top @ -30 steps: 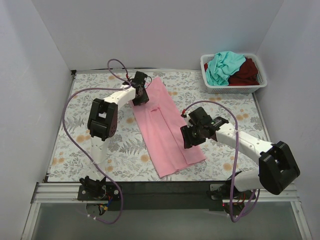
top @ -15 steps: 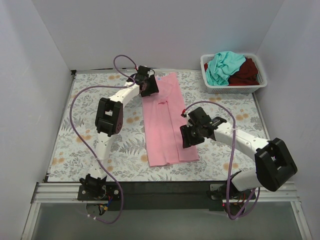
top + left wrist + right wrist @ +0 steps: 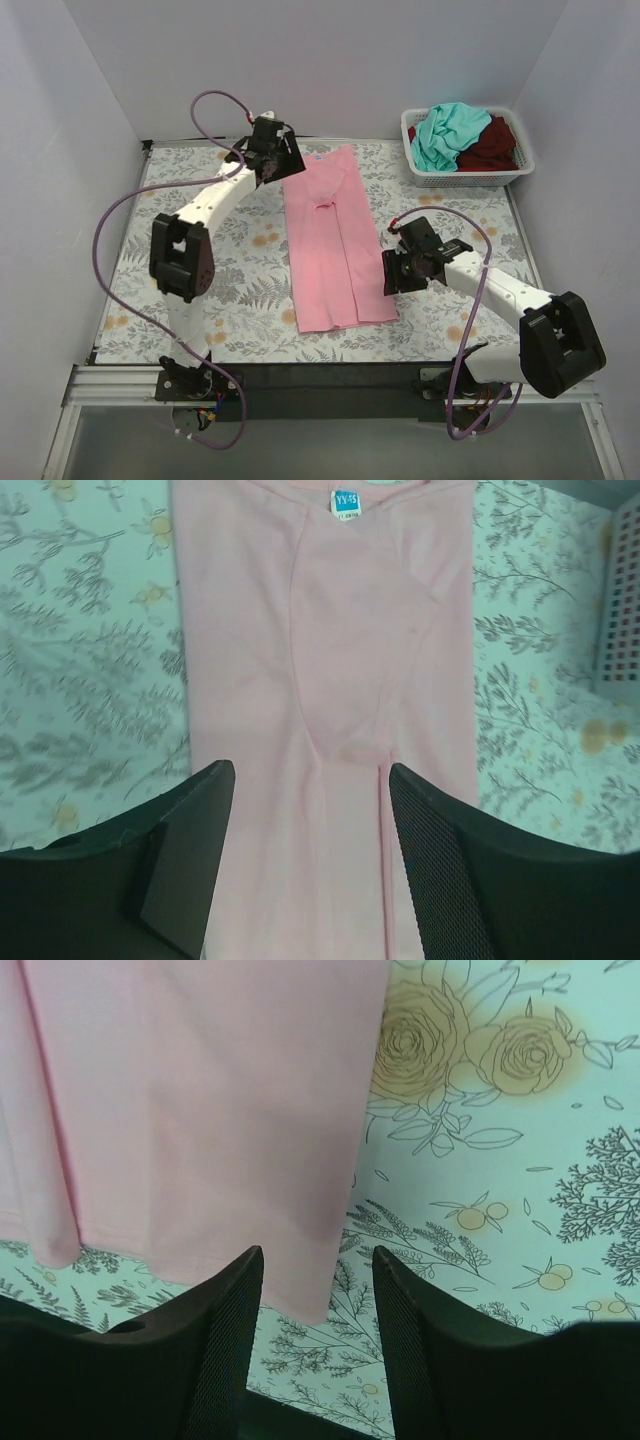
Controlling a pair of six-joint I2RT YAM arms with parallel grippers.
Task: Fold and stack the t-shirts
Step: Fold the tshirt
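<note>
Pink t-shirt lies mid-worktop, sides folded in, collar far. Left gripper at the collar and right gripper at the near-right hem are both released, empty. Likely next: you pinch the hem corners and fold the near end to the collar.

basket: white slatted plastic, far-R corner | table: floral-print cover | walls: plain white

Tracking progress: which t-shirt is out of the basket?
The pink t-shirt, lying flat on the table; the teal t-shirt and dark red t-shirt sit crumpled in the white basket.
</note>
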